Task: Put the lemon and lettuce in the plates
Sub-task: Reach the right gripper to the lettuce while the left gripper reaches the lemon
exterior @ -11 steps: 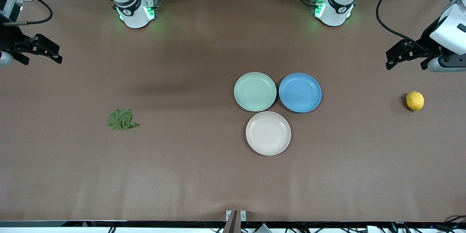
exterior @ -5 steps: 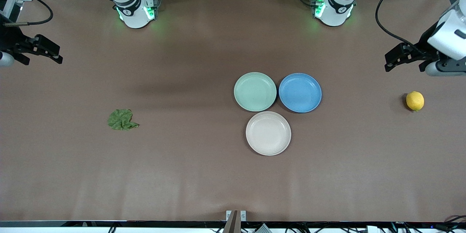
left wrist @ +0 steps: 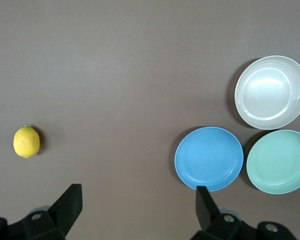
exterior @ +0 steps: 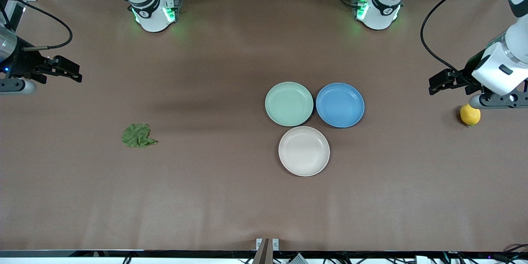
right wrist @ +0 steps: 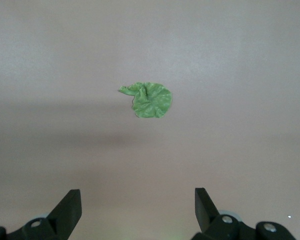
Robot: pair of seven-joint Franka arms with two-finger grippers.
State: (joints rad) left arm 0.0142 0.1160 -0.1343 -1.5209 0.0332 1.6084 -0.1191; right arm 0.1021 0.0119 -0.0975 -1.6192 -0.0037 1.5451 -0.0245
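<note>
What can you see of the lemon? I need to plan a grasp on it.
The lemon is a small, oval, bright yellow fruit with a tiny green nub at one end and a matte, finely dimpled skin. It looks whole. It lies on its side on the bare brown table at the left arm's end, apart from the three plates. Nothing touches it; the open left gripper hangs above the table close by.

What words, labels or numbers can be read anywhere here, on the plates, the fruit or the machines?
None can be read. The three plates, the lemon and the lettuce carry no print; small marks on the arms' bases are too small to read.
</note>
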